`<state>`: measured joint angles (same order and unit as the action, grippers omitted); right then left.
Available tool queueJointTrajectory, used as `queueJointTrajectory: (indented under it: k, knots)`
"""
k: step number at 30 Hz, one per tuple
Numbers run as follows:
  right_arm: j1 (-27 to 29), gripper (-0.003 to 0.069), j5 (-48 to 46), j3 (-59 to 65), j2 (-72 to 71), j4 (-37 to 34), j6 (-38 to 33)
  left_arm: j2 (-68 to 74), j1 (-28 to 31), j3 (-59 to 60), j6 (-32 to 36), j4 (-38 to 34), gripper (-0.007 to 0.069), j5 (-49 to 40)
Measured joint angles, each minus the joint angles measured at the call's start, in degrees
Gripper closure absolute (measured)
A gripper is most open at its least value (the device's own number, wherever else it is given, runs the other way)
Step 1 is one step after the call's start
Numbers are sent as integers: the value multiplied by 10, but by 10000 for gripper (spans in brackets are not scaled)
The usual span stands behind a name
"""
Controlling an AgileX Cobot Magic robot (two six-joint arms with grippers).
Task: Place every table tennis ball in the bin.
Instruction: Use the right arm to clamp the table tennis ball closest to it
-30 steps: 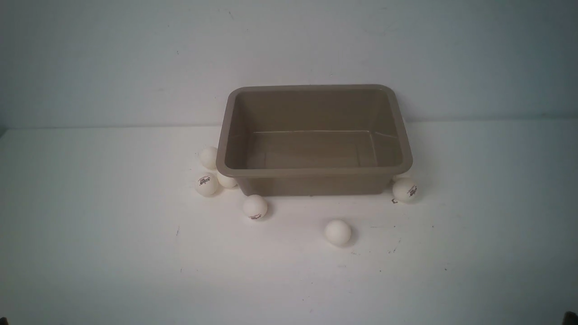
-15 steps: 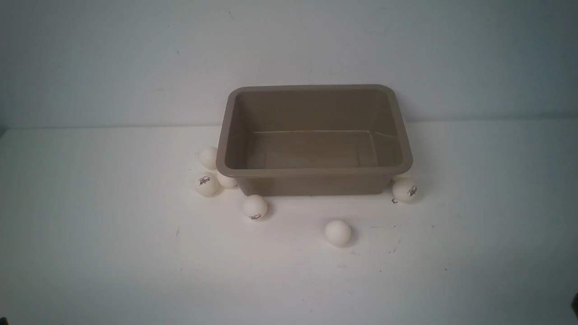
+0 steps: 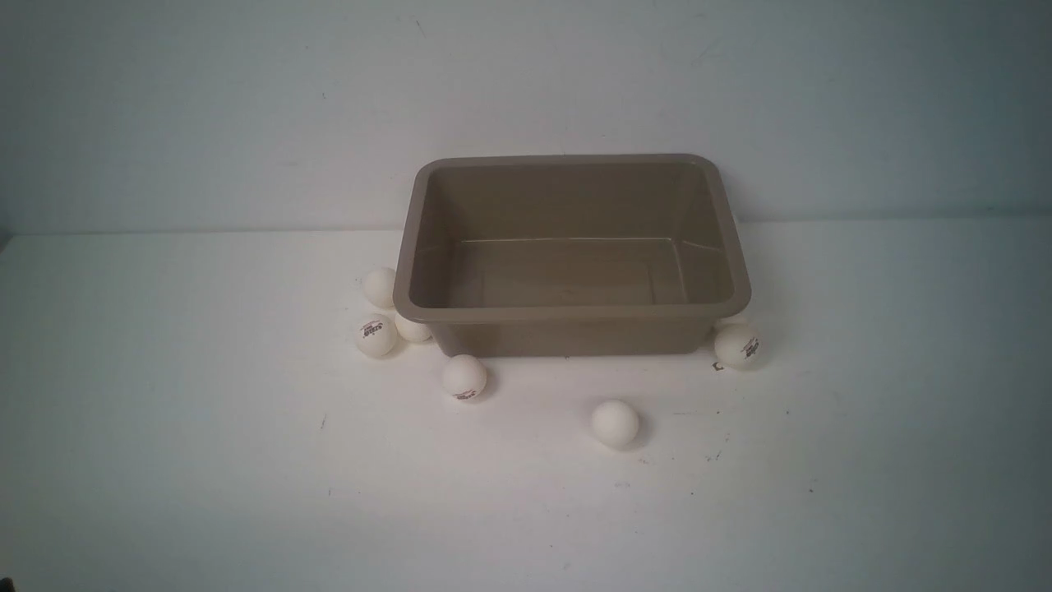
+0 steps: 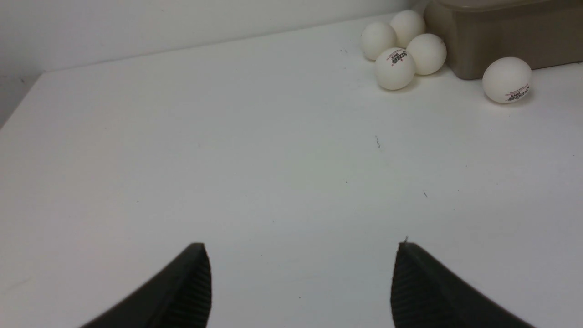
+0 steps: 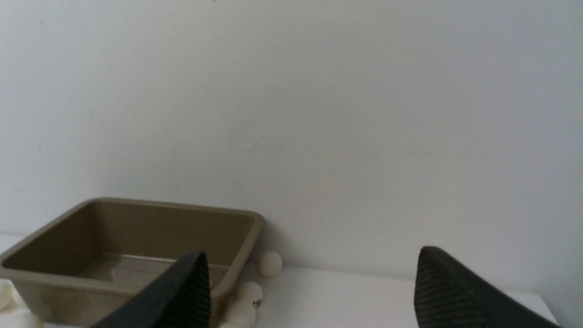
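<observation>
The taupe bin (image 3: 567, 313) stands at the middle back of the white table, with nothing inside it. Several white table tennis balls lie around it: four at its near left corner (image 3: 376, 337), one in front (image 3: 464, 376), one further forward (image 3: 615, 423), several at its right side (image 3: 736, 344). The front view shows only a tip of my left gripper, at the lower left corner. In the left wrist view, my left gripper (image 4: 300, 248) is open over bare table, far from the ball cluster (image 4: 395, 68). My right gripper (image 5: 310, 250) is open and raised, higher than the bin (image 5: 136, 205), with balls (image 5: 270, 264) beside that bin.
A pale wall rises directly behind the bin. The table's left edge shows in the left wrist view (image 4: 18, 109). A few small dark specks mark the tabletop near the front.
A dark bit of the right arm at the front view's lower right corner has slid out of the picture. Bin and balls have not moved.
</observation>
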<state>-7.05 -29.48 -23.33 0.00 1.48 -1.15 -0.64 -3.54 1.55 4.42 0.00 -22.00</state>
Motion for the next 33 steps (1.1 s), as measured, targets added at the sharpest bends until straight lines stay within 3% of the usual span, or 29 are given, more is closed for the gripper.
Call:
queueJointTrajectory:
  k: [26, 30, 33]
  knots:
    - [0, 113, 37, -2, 0, -5, -6, 0, 0, 0, 0, 0, 146, 0]
    - [0, 113, 17, -2, 0, -47, -2, 0, 0, 0, 0, -16, 146, 3]
    - [0, 113, -12, -2, 0, -98, -3, 0, 0, 1, 0, -71, 146, 16]
